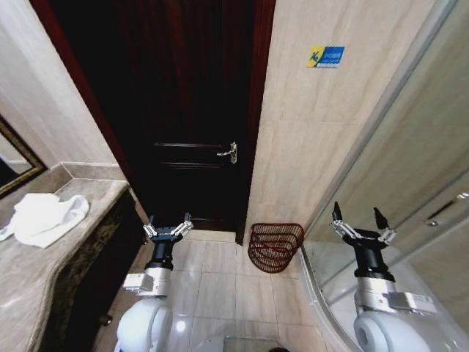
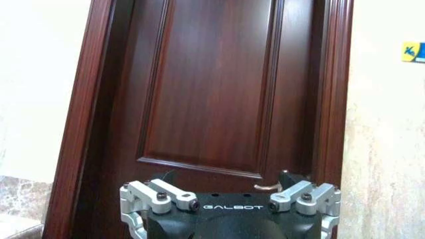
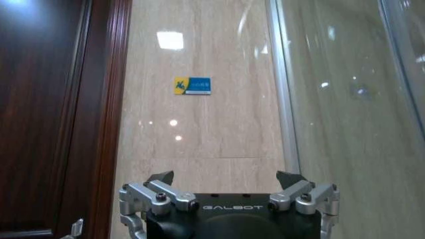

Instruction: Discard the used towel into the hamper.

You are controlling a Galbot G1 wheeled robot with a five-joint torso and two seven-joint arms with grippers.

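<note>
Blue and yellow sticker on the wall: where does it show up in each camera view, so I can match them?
Head view: the sticker sits high on the beige wall, right of the dark door.
Left wrist view: on that wall past the door's frame, cut off by the picture's edge.
Right wrist view: on the wall between the door's frame and the glass screen.
Shared landmark: the dark door.

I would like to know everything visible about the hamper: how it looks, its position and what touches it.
The hamper is a small round basket of thin dark reddish-brown ribs, openwork, apparently wire. It stands upright, its open mouth facing up, and seems empty. It rests on the pale tiled floor at the foot of the beige wall, between the dark wooden door and the glass shower enclosure. Neither gripper touches it.
</note>
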